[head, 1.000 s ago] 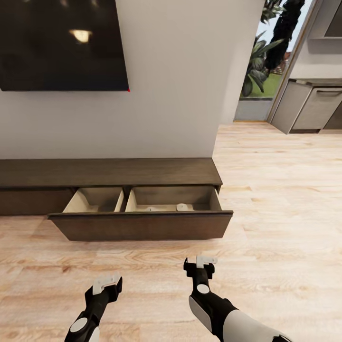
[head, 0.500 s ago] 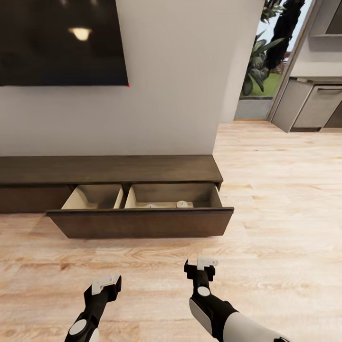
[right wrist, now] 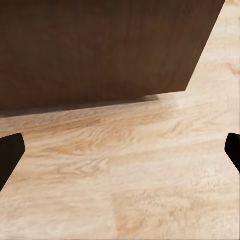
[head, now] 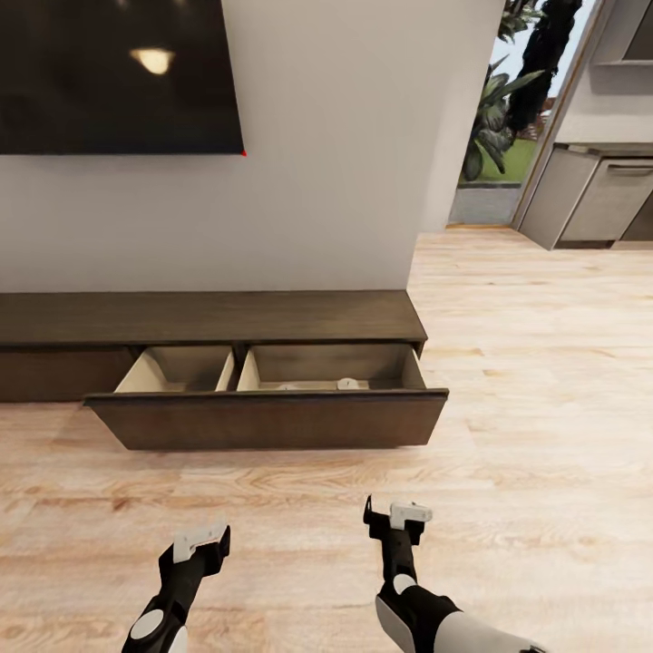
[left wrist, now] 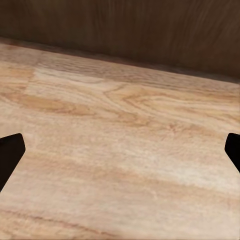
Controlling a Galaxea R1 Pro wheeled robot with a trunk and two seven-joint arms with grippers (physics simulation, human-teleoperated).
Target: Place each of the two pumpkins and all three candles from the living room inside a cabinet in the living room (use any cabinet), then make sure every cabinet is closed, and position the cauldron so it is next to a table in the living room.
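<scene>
The cabinet (head: 209, 317) is a long, low, dark wood unit against the wall, with one wide drawer (head: 268, 419) pulled out. The drawer's right pale compartment holds two small grey-beige candles (head: 347, 384), only their tops visible over the front panel. My left gripper (head: 201, 540) hangs open over the floor in front of the drawer, nothing between its fingers (left wrist: 10, 155). My right gripper (head: 402, 515) is also open and empty, facing the drawer's dark front (right wrist: 100, 50). The pumpkins, the cauldron and the table are out of view.
A black TV (head: 118, 73) hangs on the white wall above the cabinet. At the right, the wood floor (head: 544, 381) runs to a doorway with plants (head: 503, 109) and grey kitchen units (head: 594, 204).
The whole picture has shifted slightly upward, so the camera has moved. My right gripper has swung a little to the right. The drawer stays open.
</scene>
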